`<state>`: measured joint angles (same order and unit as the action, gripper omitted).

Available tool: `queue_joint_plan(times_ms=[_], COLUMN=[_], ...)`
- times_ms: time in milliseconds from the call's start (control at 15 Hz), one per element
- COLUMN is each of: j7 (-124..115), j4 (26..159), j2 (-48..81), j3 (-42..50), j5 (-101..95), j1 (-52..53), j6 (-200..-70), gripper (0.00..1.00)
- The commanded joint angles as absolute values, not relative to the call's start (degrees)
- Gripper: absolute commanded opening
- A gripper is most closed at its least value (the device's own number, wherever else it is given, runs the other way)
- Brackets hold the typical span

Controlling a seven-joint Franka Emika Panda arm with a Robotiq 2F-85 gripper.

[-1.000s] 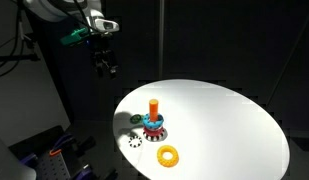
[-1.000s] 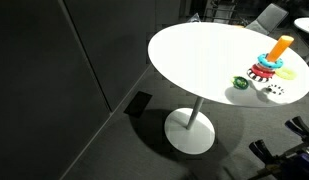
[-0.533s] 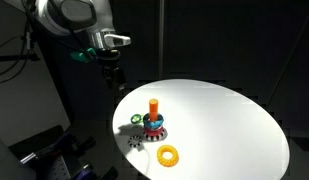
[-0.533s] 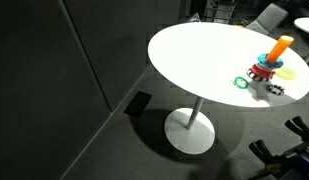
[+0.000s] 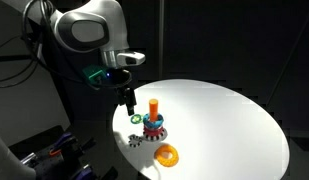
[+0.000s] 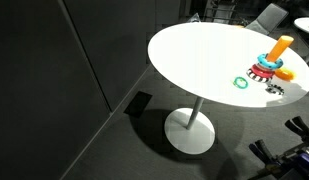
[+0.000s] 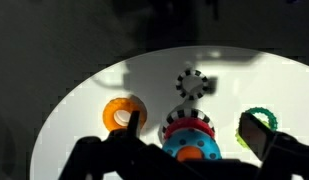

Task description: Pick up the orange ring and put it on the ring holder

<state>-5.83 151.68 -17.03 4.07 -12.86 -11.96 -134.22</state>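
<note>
The orange ring [image 5: 168, 154] lies flat on the white round table near its front edge; in the wrist view [image 7: 122, 113] it is at the left. The ring holder [image 5: 154, 122], an orange peg on stacked teal, red and black-and-white rings, stands beside it and shows in both exterior views [image 6: 277, 62] and in the wrist view [image 7: 190, 140]. My gripper [image 5: 127, 100] hangs open and empty above the table's edge, next to the holder. In the wrist view its fingers [image 7: 193, 123] straddle the holder from above. The orange ring is outside the jaws.
A small green ring [image 5: 135, 119] [image 6: 240, 82] [image 7: 262, 118] and a black ring with white dots [image 5: 134, 140] [image 6: 275, 90] [image 7: 192, 84] lie by the holder. The white table [image 5: 224, 120] [image 6: 194, 50] stands on a pedestal in a dark room.
The arm has come down and across from the upper left toward the table, and the gripper now hangs close to the ring holder. The rings have not moved.
</note>
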Motion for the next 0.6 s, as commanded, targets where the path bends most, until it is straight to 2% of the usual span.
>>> queue_joint_plan(times_ms=[0,533], j7=[-9.5,-11.4], j4=[149.8,146.2], j2=[-12.5,-1.7], j3=[5.2,9.6], j5=[-16.0,-16.6], j1=[-14.0,-15.6], j6=[-137.4,-144.2], gripper=[1.0,1.0])
